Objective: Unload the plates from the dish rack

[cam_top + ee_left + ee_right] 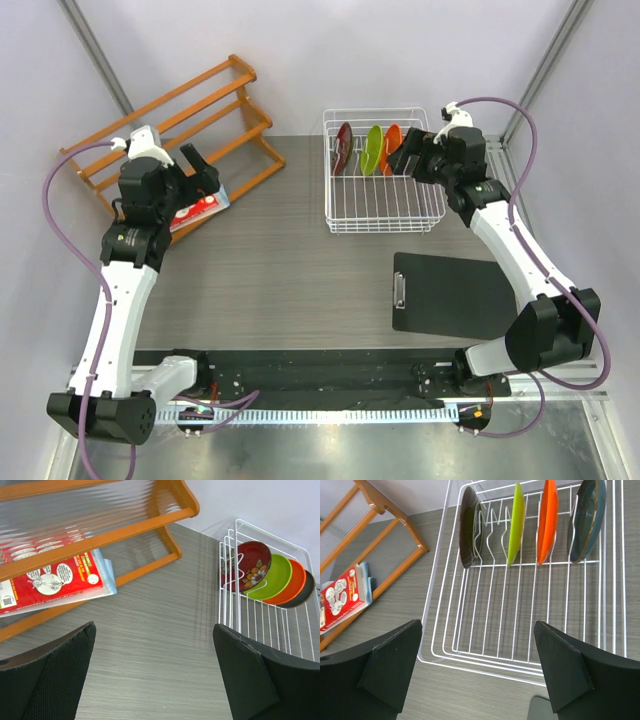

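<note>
The white wire dish rack (pixel 385 205) stands at the back right of the table. Four plates stand on edge in its far end: dark red (pixel 468 527), lime green (pixel 516 522), orange (pixel 549 520) and dark teal (pixel 587 520). In the top view I see the dark red (pixel 343 147), green (pixel 373 150) and orange (pixel 392 148) plates; the teal one is hidden behind my right gripper (pixel 412 155). That gripper is open and empty above the rack's right side. My left gripper (pixel 203 170) is open and empty over the table by the wooden shelf, far left of the rack (pixel 227 605).
An orange-brown wooden slatted shelf (pixel 190 120) lies at the back left with a red printed packet (pixel 195 208) on it. A black clipboard (pixel 450 295) lies on the table in front of the rack.
</note>
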You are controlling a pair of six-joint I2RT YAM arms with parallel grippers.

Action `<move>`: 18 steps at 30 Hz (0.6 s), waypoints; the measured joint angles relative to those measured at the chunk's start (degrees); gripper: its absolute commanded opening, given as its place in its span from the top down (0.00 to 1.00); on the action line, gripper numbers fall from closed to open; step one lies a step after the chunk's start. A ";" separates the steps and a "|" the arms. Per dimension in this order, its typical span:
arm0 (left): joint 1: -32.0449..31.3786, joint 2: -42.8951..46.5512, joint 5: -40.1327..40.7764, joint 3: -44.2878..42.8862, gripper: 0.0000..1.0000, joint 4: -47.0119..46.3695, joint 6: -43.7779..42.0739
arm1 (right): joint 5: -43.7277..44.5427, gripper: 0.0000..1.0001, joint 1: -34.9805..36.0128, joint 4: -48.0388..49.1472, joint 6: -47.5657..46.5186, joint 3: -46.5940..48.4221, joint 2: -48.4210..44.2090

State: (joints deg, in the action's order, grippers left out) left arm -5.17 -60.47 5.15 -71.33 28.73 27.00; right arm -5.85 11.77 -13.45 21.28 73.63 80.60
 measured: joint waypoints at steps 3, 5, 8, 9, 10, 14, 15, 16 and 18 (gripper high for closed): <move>0.00 0.57 -1.27 0.42 0.01 -1.27 -0.24 | 0.44 0.00 -0.07 -0.39 -0.48 0.22 0.17; 0.00 1.05 -1.44 0.81 0.00 -1.75 -0.20 | -0.44 0.00 -0.15 -0.35 -1.38 0.72 0.17; 0.00 0.96 -1.27 0.81 0.01 -2.16 -0.15 | -1.36 0.00 -0.22 -0.33 -2.32 1.36 0.20; 0.00 0.81 -1.16 0.81 0.01 -2.14 -0.15 | -1.64 0.00 -0.22 -0.35 -2.86 1.51 0.35; 0.00 0.61 -0.94 0.81 0.01 -2.14 -0.13 | -1.97 0.00 -0.22 -0.35 -3.41 1.77 0.63; 0.00 -0.13 -0.11 0.90 0.00 -2.23 -0.13 | -2.69 0.01 -0.22 -1.14 -5.68 4.50 4.42; 0.00 -0.15 0.07 1.22 0.00 -2.38 -0.13 | -2.64 0.00 -0.22 -1.62 -6.05 5.73 5.73; 0.00 -0.15 0.24 1.55 0.01 -2.40 -0.13 | -2.56 0.01 -0.22 -2.56 -6.54 7.72 7.82; 0.00 -0.17 0.48 2.19 0.01 -2.40 -0.15 | -2.23 0.03 -0.22 -3.98 -7.52 12.17 12.07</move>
State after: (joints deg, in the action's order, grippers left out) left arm -5.17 -60.64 5.63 -69.14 26.33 26.85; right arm -8.08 11.55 -17.43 13.76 85.80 92.66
